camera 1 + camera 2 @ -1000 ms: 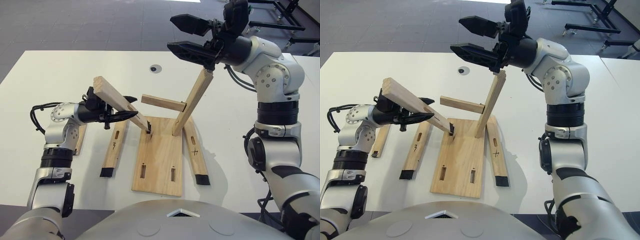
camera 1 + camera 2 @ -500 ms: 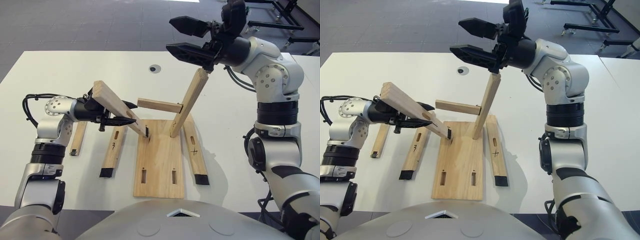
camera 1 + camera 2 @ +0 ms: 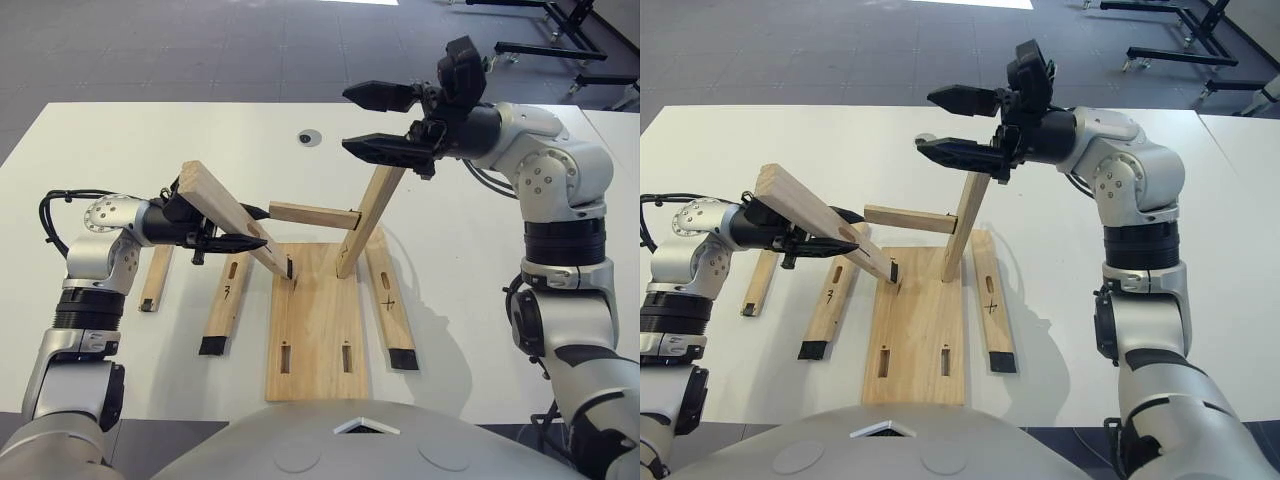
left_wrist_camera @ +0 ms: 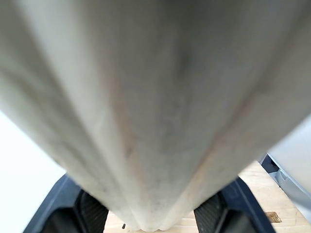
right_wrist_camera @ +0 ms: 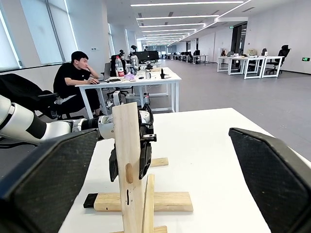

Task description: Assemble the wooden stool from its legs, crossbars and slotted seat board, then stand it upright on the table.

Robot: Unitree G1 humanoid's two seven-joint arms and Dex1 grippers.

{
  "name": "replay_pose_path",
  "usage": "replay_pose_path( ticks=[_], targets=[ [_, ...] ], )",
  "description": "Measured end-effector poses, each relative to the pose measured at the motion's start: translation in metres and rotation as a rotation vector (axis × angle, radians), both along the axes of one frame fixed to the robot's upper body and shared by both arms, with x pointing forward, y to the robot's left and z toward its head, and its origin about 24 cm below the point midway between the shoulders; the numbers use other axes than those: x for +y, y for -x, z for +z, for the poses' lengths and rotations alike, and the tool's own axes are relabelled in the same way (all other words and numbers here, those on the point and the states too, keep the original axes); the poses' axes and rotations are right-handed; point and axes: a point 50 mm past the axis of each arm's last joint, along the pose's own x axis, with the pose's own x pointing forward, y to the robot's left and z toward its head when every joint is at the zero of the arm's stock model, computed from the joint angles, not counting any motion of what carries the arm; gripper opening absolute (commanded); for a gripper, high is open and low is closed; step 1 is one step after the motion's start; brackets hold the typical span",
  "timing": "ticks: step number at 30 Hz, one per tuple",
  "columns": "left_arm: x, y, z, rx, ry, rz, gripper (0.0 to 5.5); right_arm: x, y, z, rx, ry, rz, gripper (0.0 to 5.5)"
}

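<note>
Stool leg (image 3: 212, 190): clamped in left claw (image 3: 260, 227), long axis sloping down past the tips to the seat board (image 3: 318, 330) on the worktop (image 3: 480, 300), beside the free end of the crossbar (image 3: 312, 213). Right claw (image 3: 350, 120), spread wide, hangs just above the standing leg (image 3: 365, 220).
</note>
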Motion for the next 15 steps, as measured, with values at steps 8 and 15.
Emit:
replay_pose_path(
  ticks=[8,15],
  targets=[
    [0.001,0.001,-0.001,0.007,0.007,0.008,2.03,-0.004,0.008,0.0,0.024,-0.035,0.038,4.9],
    [0.001,0.002,-0.002,0.012,0.015,0.01,2.03,-0.029,0.025,0.019,-0.023,-0.038,0.123,4.9]
  ],
)
